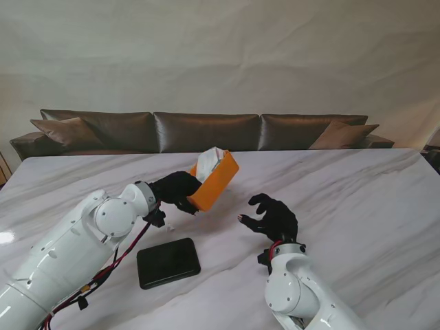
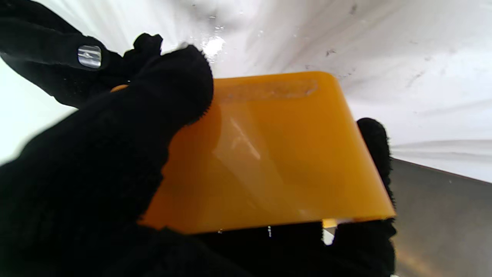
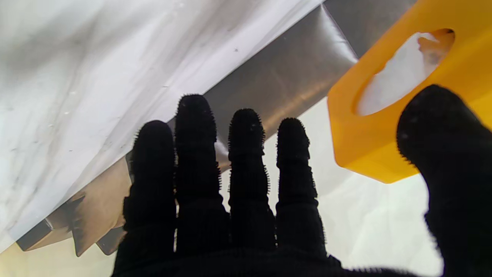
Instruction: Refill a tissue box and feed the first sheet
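The right hand (image 1: 273,218) hovers empty, fingers spread, just beside the box (image 1: 215,181), which lies up and to its left. The left hand (image 1: 177,190) clamps that tilted box off the table, its oval slot (image 3: 403,71) facing the right hand, tissue (image 1: 210,159) showing at the far end.

The desk (image 1: 357,199) lies bare across its whole right half and far strip, so a hand could sweep there freely. Mid-desk, the orange box (image 1: 214,183) hangs tilted off the surface in the left hand (image 1: 177,190), blocking the centre; tissue (image 1: 210,159) pokes from its upper end. The right hand (image 1: 273,217) hovers just right of the box, fingers spread, with a gap between them. Nearer, left of centre, a black pad (image 1: 168,262) lies flat beside the left arm (image 1: 75,240).
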Available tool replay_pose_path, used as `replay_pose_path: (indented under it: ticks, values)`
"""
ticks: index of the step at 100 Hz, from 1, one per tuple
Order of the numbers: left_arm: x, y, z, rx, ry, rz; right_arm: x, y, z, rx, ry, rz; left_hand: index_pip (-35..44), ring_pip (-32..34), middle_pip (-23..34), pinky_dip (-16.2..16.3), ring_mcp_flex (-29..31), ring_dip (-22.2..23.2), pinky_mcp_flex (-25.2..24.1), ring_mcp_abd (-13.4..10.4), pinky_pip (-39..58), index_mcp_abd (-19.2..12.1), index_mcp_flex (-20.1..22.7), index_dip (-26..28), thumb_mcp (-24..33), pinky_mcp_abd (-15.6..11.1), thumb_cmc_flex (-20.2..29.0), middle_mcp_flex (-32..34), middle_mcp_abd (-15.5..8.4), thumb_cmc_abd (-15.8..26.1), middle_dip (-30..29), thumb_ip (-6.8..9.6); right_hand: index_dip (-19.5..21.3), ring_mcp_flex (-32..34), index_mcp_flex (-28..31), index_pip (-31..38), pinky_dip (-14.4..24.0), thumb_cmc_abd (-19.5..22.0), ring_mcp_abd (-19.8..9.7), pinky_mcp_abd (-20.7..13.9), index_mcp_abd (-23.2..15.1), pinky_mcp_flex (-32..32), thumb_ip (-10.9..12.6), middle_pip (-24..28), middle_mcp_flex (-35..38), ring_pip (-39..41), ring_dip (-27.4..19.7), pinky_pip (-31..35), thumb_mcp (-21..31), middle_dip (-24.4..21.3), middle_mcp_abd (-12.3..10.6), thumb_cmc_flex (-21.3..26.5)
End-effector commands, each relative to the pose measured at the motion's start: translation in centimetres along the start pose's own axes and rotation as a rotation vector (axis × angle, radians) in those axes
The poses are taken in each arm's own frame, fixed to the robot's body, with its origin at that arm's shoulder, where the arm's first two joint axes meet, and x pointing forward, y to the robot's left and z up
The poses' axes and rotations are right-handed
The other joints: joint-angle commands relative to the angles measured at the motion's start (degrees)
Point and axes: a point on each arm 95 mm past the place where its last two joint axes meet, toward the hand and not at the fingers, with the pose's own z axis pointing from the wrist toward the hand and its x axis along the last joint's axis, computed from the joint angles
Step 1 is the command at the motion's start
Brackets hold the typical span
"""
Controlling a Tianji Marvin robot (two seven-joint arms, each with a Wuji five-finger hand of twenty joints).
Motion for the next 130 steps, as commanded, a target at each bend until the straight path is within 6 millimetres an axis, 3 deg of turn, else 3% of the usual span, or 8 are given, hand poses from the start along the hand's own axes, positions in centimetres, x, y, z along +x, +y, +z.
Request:
replay_pose_path:
  ticks: [1,37,65,69,73,75,81,130]
  values:
    - [0.3,0.4,-0.2,-0.019,0.006,0.005,1.1,-1.0,-0.4,-0.002,0.012,0.030,1.57,3.65,3.33,-0.50,7.03,-0.66,1.64,-0.26,34.13,-1.11,1.71,1.59,15.90,-11.34,10.28,5.87,0.88,6.49,-0.57,11.09,0.37,1.53,-2.91,0.17,1.48,-1.25,0.72,0.85,-0.27,0.59,-1.15,1.87,1.93,2.09,1.10,2.39,0.30,1.47,-0.25,-1.16]
    - [0.6,2.9,-0.9,-0.056,0.073,-0.251,1.7,-3.1,-1.2,-0.023,-0.005,0.098,0.73,3.40,3.08,-0.02,6.88,-0.53,1.68,-0.19,34.16,-1.08,1.02,2.51,14.66,-11.13,10.24,5.59,0.85,7.61,-0.44,11.43,-0.19,6.35,-3.91,1.95,2.87,2.21,1.96,2.08,1.03,4.23,-2.16,5.18,2.75,5.09,2.08,5.23,-0.79,3.18,-0.37,-6.39]
    - [0.4,3.9,-1.9,-0.082,0.089,-0.360,2.0,-4.2,-1.4,0.007,-0.002,0.205,0.16,3.15,2.84,0.84,6.70,-0.29,1.47,-0.06,33.71,-0.92,0.65,3.39,13.70,-10.99,10.40,5.32,0.90,8.31,-0.14,12.09,-0.64,6.98,-0.95,1.98,3.51,11.50,3.80,4.05,0.38,3.78,0.68,4.73,4.37,6.49,2.51,6.57,-10.19,3.77,1.72,-4.60]
    - [0.4,3.9,-2.0,-0.084,0.092,-0.371,2.1,-4.4,-1.4,0.012,0.005,0.208,0.09,3.14,2.81,0.99,6.70,-0.27,1.49,-0.05,33.69,-0.90,0.62,3.49,13.61,-10.96,10.35,5.29,0.89,8.39,-0.11,12.20,-0.61,6.99,-0.81,1.75,3.59,13.28,3.69,4.15,0.37,3.82,1.64,4.56,4.45,6.58,2.54,6.62,-13.35,3.87,1.73,-3.13]
    - [0.4,4.0,-2.1,-0.088,0.095,-0.383,2.1,-4.5,-1.4,0.017,0.010,0.214,0.05,3.12,2.76,1.13,6.70,-0.26,1.51,-0.05,33.66,-0.90,0.63,3.57,13.49,-10.94,10.36,5.17,0.89,8.52,-0.07,12.28,-0.43,6.97,-0.58,1.61,3.65,17.59,3.60,4.15,0.26,3.83,4.65,4.45,4.53,6.64,2.57,6.60,-20.25,3.99,1.74,-2.45]
    - [0.4,4.0,-2.1,-0.090,0.096,-0.389,2.2,-4.6,-1.5,0.019,0.012,0.218,0.04,3.12,2.75,1.17,6.71,-0.25,1.51,-0.05,33.65,-0.90,0.62,3.60,13.46,-10.94,10.37,5.16,0.89,8.54,-0.06,12.31,-0.39,7.03,-0.40,1.54,3.66,16.20,3.60,4.15,0.14,3.83,6.76,4.42,4.58,6.71,2.60,6.60,-19.01,4.01,1.78,-5.37]
    - [0.4,4.0,-2.3,-0.094,0.101,-0.405,2.4,-4.8,-1.5,0.023,0.013,0.231,-0.09,3.05,2.71,1.35,6.62,-0.24,1.53,-0.03,33.59,-0.85,0.46,3.72,13.23,-10.93,10.40,5.13,0.88,8.63,-0.01,12.40,-0.30,7.02,0.44,1.60,3.67,13.26,3.80,4.18,0.20,3.80,8.55,4.36,4.79,6.78,2.64,6.59,-14.80,4.00,2.03,-7.53]
    - [0.8,4.3,-2.2,-0.119,0.125,-0.457,2.7,-5.8,-1.6,0.029,0.006,0.254,-0.61,2.69,2.38,3.37,6.43,-0.01,1.71,0.01,33.06,-0.67,0.11,4.54,12.06,-10.71,10.49,4.79,0.88,9.46,0.32,12.97,-0.03,8.73,3.21,1.91,4.23,10.39,3.09,4.09,0.65,5.01,9.73,4.85,6.77,8.61,3.22,7.79,-13.67,4.19,1.85,-4.09]
